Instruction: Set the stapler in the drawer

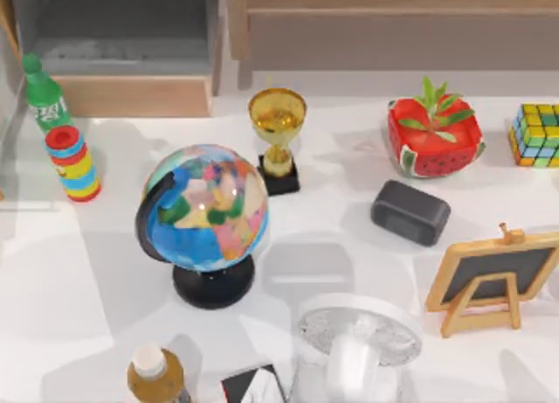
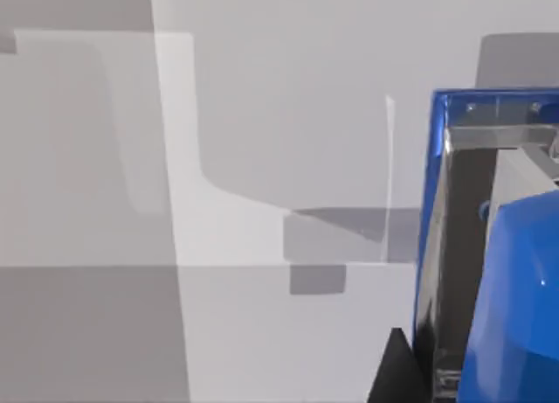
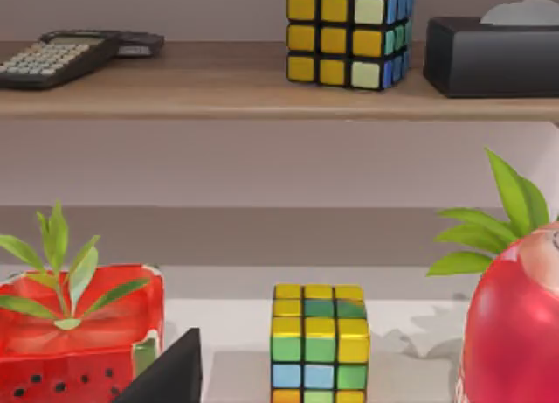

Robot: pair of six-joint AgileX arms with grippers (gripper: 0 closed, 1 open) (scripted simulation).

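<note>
One stapler [image 2: 515, 289] at right edge of left end effector's view, grip unclear; one drawer [image 1: 122, 49].

Dark wedge-shaped finger [image 2: 390, 372]

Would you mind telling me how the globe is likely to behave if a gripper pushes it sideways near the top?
The globe would probably tip rather than slide: its round black base looks narrower than the sphere above it. The ball may also spin on its dark arc, deflecting a push. Its smooth surface looks slippery for jaws.

drawer [image 1: 131, 95] top left, globe [image 1: 203, 212] ctr, trophy [image 1: 277, 139] behind
</note>
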